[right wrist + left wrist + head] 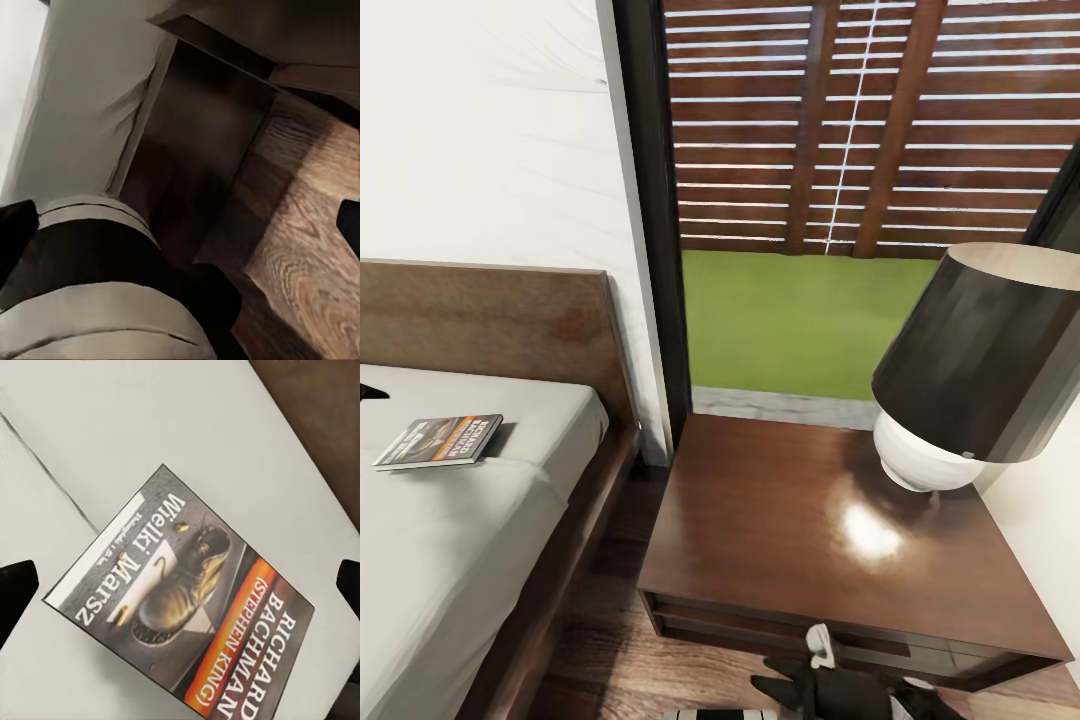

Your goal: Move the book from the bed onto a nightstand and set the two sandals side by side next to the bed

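Observation:
The book (440, 440) lies flat on the bed's grey mattress (450, 540), near the headboard (480, 320). Its cover with a boot picture and an orange band (187, 615) lies straight under my left gripper (182, 585). That gripper is open, its dark fingertips (15, 592) wide apart on either side of the book and not touching it. One black fingertip (370, 392) pokes in at the far left, just beyond the book. The nightstand (800, 520) stands right of the bed. My right gripper (182, 229) is open and holds nothing. The two sandals are out of view.
A lamp (980, 370) with a dark shade and white base takes the nightstand's back right corner. My right arm (830, 690) hangs low before the nightstand's drawer front, over wood floor (300, 247). Behind is a tall window (800, 300) with lawn and fence.

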